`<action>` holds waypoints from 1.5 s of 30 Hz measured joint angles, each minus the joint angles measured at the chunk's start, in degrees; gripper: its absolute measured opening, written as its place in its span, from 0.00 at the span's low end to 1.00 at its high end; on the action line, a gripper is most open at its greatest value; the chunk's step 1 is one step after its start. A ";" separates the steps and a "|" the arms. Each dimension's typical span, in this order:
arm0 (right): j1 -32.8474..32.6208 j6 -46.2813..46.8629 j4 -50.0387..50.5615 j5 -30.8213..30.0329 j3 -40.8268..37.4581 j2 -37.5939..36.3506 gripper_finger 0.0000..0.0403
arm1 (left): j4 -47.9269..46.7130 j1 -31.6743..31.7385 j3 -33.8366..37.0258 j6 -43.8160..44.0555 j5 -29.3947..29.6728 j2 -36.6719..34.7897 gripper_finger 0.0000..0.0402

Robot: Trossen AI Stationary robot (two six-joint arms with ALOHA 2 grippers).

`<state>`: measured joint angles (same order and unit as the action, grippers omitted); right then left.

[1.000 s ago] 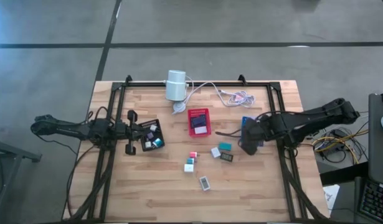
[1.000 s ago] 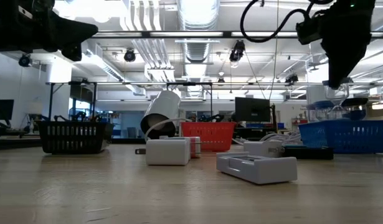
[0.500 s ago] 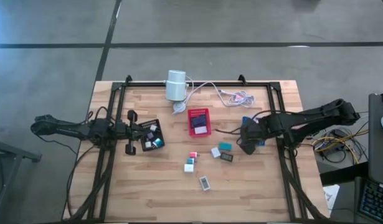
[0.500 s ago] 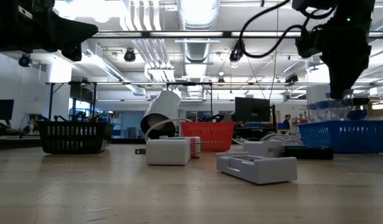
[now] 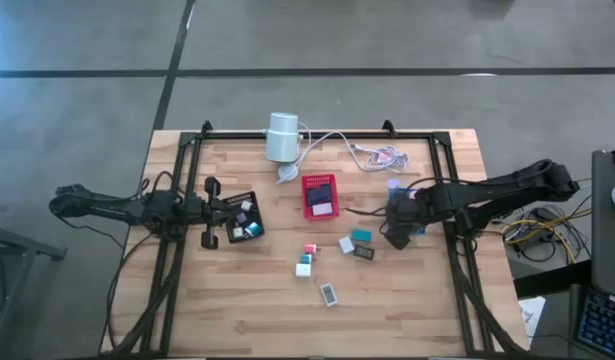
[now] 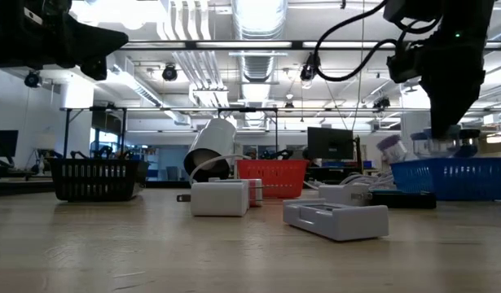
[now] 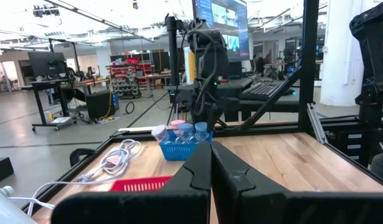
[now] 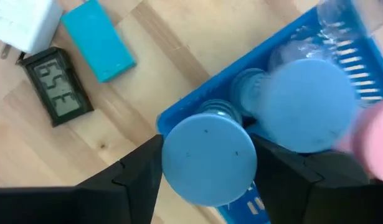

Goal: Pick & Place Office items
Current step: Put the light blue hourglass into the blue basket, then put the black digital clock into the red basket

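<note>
Nearest, toward 6 o'clock on the table [image 5: 237, 310]: a flat white piece [image 5: 329, 293], lying alone. Just past it, around centre: a cluster of small blocks [image 5: 306, 260], then a teal block [image 5: 361, 235] beside a dark display piece [image 5: 363, 252]. At 9 o'clock: left tool [image 7: 210, 165] pressed fully together, gripping nothing, next to the black tray [image 5: 230, 205] with pieces inside. At 3 o'clock: right tool [image 5: 398, 232] over the blue tray [image 8: 179, 118], straddling a blue-capped piece [image 8: 208, 158]; gripped or let go, cannot tell. Beyond centre: red tray [image 5: 319, 179]. At 12 o'clock: white cylinder [image 5: 283, 137] with its cable.
</note>
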<state>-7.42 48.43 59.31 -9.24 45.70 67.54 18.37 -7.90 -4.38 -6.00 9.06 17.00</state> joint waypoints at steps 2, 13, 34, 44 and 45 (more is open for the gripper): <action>-0.08 -0.93 0.12 1.03 0.23 0.15 0.58 | 0.00 0.00 0.00 0.00 0.01 0.01 0.01; -0.07 -2.88 0.52 0.92 4.27 -0.43 0.68 | 0.00 0.00 0.00 0.00 0.01 0.06 0.01; -9.33 -16.95 -3.59 -18.29 15.73 -11.32 0.57 | -0.74 -0.03 0.02 0.00 0.00 0.15 0.01; -19.16 -30.72 -26.20 -25.58 6.50 -22.00 0.35 | -0.52 -0.02 0.02 -1.07 0.02 0.02 0.01; -19.46 -31.75 -28.68 -25.55 5.13 -23.04 0.32 | -0.45 -0.02 0.02 -1.07 0.04 0.00 0.01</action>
<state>-26.88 16.68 30.63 -34.79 50.83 44.50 17.92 -7.92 -4.36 -7.07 9.10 16.99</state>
